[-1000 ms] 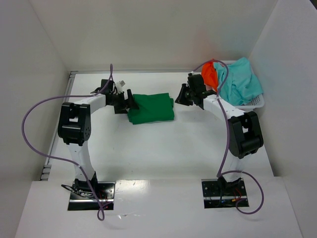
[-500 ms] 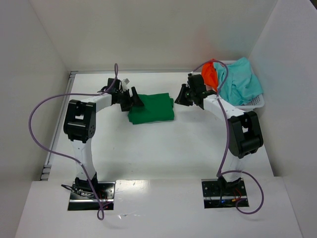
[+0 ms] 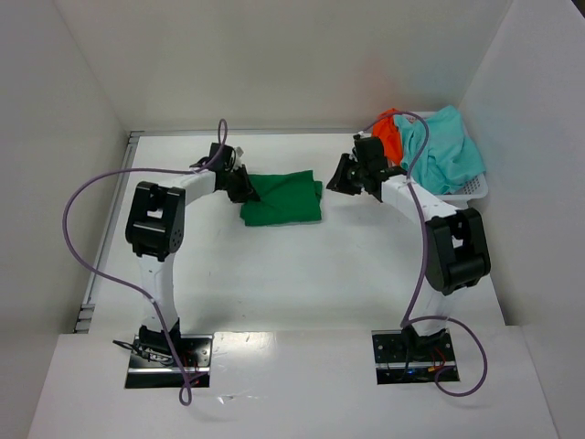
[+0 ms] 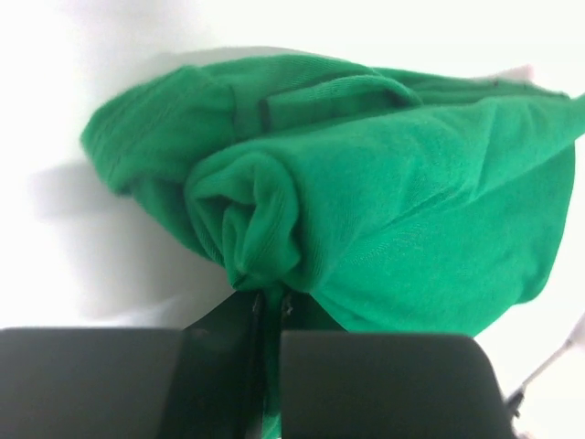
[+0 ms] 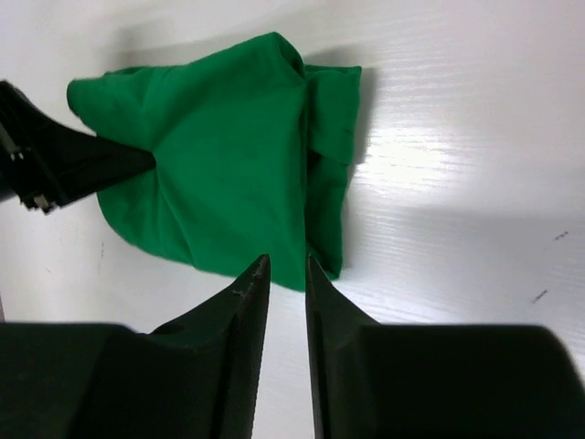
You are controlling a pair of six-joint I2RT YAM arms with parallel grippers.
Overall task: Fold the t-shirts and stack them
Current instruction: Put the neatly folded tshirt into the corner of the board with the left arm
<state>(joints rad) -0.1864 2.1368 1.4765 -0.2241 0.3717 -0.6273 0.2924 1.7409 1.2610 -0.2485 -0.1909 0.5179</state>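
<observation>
Glossy white table (image 3: 320,265), soft bunched green t-shirt (image 4: 411,201)

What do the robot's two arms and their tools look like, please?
Both the left arm and right arm are white tubes with bulky black joint housings, bolted to metal base plates. A purple cable loops along each. The left tool and right tool are black, with flat fingers tapering to points.
</observation>
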